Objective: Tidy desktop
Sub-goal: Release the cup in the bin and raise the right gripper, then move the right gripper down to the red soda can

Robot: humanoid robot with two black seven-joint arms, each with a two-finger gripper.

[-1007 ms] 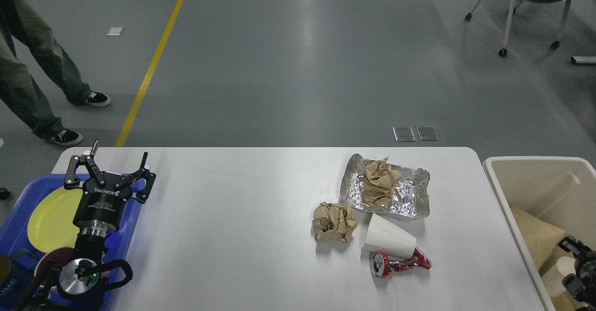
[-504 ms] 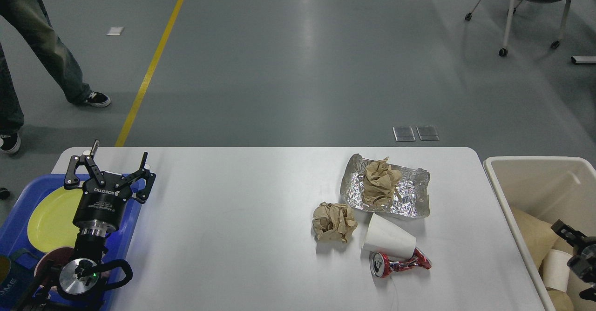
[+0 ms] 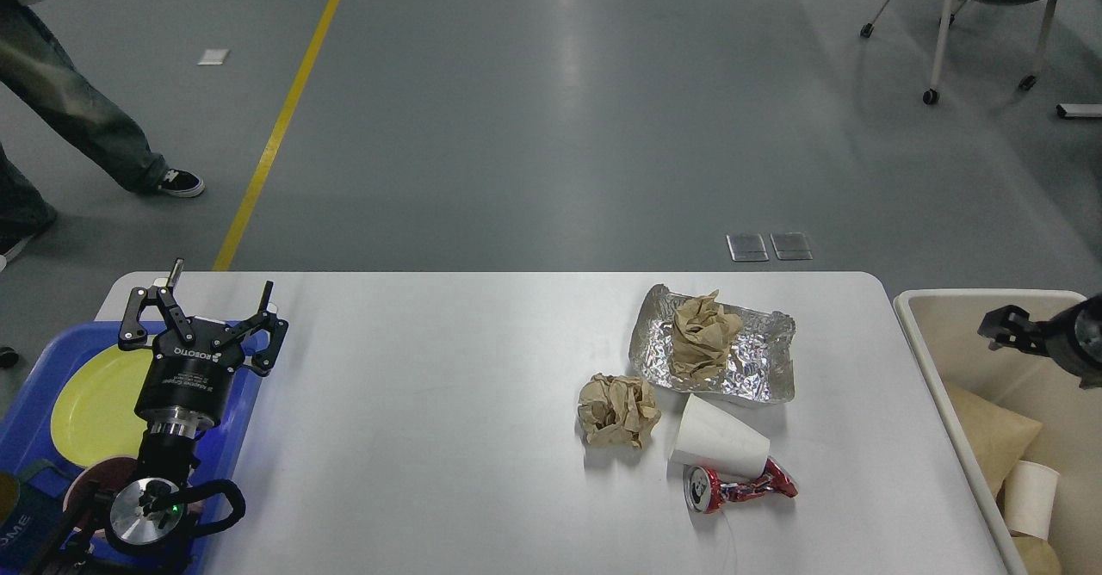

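The white desktop (image 3: 430, 403) carries litter on its right half. A crumpled foil tray (image 3: 758, 368) holds a wad of brown paper (image 3: 702, 330). A second brown paper ball (image 3: 616, 410) lies in front of it. Beside that ball are a white paper cup (image 3: 719, 444) on its side and a crushed red can (image 3: 732, 489). My left gripper (image 3: 222, 293) stands open with nothing in it over the blue tray's far right corner. My right gripper (image 3: 1003, 330) hovers over the cream bin, small and dark, so its fingers cannot be told apart.
The blue tray (image 3: 34, 377) at the left holds a yellow plate (image 3: 95, 403) and a dark red bowl (image 3: 95, 480). The cream bin (image 3: 947, 299) at the right holds brown paper (image 3: 990, 446) and a white cup (image 3: 1029, 497). A person's legs (image 3: 77, 119) are at far left, a chair (image 3: 964, 7) at far right.
My right gripper has risen from low inside the bin to above its far part, leaving the white cup there. The person stepped left. The left arm has not moved.
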